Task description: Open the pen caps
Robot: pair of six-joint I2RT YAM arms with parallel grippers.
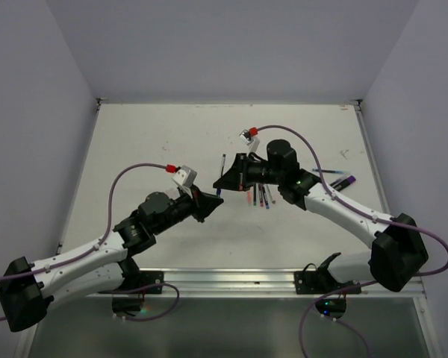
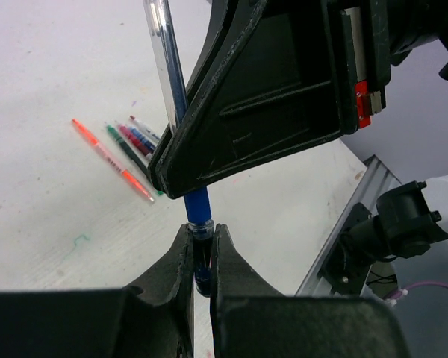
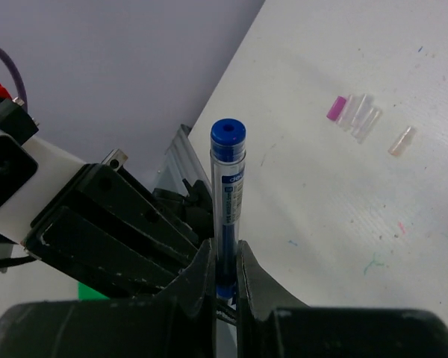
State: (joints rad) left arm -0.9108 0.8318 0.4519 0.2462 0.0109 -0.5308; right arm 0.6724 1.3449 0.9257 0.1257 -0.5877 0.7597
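- Step in hand: pulling the cap off a blue pen (image 3: 228, 179), which is held in the air between the two arms, above the middle of the surface (image 1: 149, 142)
- The right tool (image 3: 224, 267) is clamped tight on the pen's barrel
- The left tool (image 2: 201, 250) is clamped tight on the opposite end, on what looks like its clear cap (image 2: 200, 227)
- Cap and barrel appear not yet parted; the next move probably calls for a straight pull apart along the pen's length, with both grips firm
- Loose caps (image 3: 356, 115), purple, clear and whitish, lie together on the surface; a row of other pens (image 2: 113, 160) lies elsewhere on it
- The surface is white with small ink marks; pale grey walls enclose it, and a metal rail (image 1: 231, 277) runs along the near edge
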